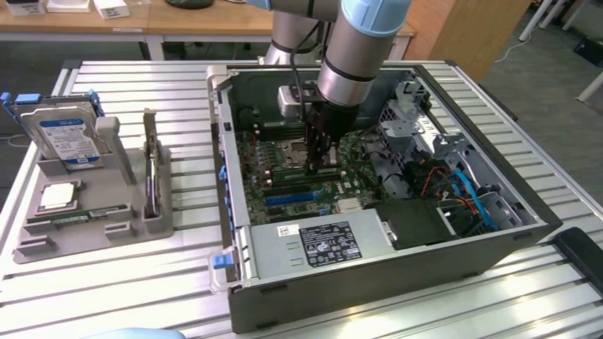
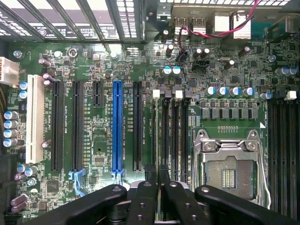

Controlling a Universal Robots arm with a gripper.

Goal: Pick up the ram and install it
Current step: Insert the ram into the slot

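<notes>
Gripper (image 1: 325, 164) is down inside the open PC case (image 1: 377, 289), over the motherboard (image 1: 292, 205), just beside the CPU socket (image 2: 229, 171). Jaws are pinched nearly shut on a thin board, seen edge-on between the fingertips in the wrist view. I read that as the ram (image 2: 157, 172), held upright. A spare stick (image 1: 80, 214) lies in the parts tray (image 1: 141, 227) outside the case.

Step in hand, as I read it, is seating the ram into the DIMM slots (image 2: 177, 136).
- The stick's edge looks parallel to the bank and roughly in line with the slot furthest from the socket.
- Can't tell if it's touching the slot or just above it.
- To do it well: stay square to the slot with no yaw, push straight down, and load evenly along the length.
- The end latches (image 2: 178, 93) need to be open, and I can't confirm that here. The notch side is hidden.

Room:
- It's tight sideways. The socket frame is on one side of the fingers and the black expansion slot (image 2: 137, 124) on the other, both near.
- The drive cage (image 1: 414, 116) and cables (image 1: 462, 187) sit at the exterior view's right of the arm, near but apart.
- The case wall (image 1: 224, 141) at the exterior view's left is well apart.
- The power supply (image 1: 320, 244) is away from the wrist.
- Straight up is open because the side panel is off, so vertical is the safe axis.
</notes>
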